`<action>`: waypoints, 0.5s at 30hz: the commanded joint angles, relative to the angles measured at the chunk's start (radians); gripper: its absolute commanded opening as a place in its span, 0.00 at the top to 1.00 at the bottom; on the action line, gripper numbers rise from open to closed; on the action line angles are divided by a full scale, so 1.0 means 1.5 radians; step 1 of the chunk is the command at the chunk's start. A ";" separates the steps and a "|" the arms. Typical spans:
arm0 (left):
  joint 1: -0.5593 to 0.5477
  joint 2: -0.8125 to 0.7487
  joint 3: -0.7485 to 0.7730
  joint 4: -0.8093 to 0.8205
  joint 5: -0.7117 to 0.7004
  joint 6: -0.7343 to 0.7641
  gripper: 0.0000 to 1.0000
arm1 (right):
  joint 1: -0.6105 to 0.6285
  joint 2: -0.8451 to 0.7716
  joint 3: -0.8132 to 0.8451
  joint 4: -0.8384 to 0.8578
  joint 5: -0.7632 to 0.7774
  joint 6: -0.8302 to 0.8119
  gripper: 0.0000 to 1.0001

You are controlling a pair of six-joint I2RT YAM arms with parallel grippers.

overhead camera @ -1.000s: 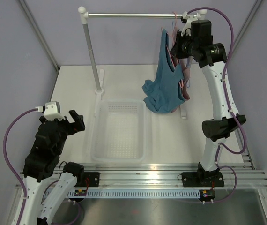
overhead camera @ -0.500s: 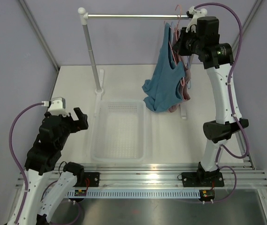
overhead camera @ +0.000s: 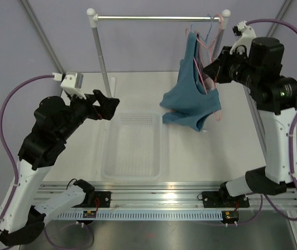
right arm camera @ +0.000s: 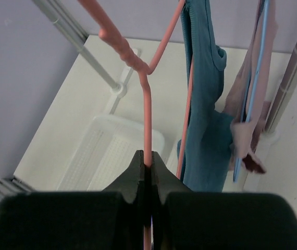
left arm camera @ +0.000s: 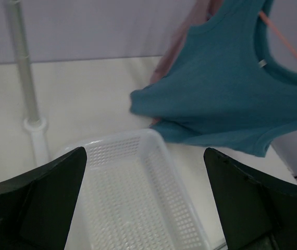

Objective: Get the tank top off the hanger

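Looking down from overhead, the white table fills the middle of the view, and the clothes rail runs across its 12 o'clock edge on a post at the left. The clear mesh basket sits dead centre.

Up at 1 o'clock from the basket, there's the teal tank top. It hangs below the rail by a narrow strap, its body sagging low and bunched just past the basket's far right corner. In the right wrist view it drapes on the salmon hanger.

The right gripper is at 3 o'clock of the top's upper part, with its fingers pressed together on the hanger's thin wire just below the twisted neck. The hook runs out of frame, so I can't tell whether it sits on the rail.

The left gripper hovers at 10 o'clock of the basket with its fingers spread wide and nothing between them, pointing toward the top, well apart from it.

Behind the teal top hang a dusty-pink top and a thin blue hanger, close to the right-hand post.
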 commanded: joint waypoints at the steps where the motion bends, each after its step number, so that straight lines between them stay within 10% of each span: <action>1: -0.119 0.105 0.113 0.078 -0.047 0.021 0.01 | 0.006 -0.131 -0.065 0.023 -0.047 0.024 1.00; 15: -0.384 0.378 0.310 0.292 -0.031 0.188 0.01 | 0.006 -0.282 -0.069 -0.110 -0.066 0.033 1.00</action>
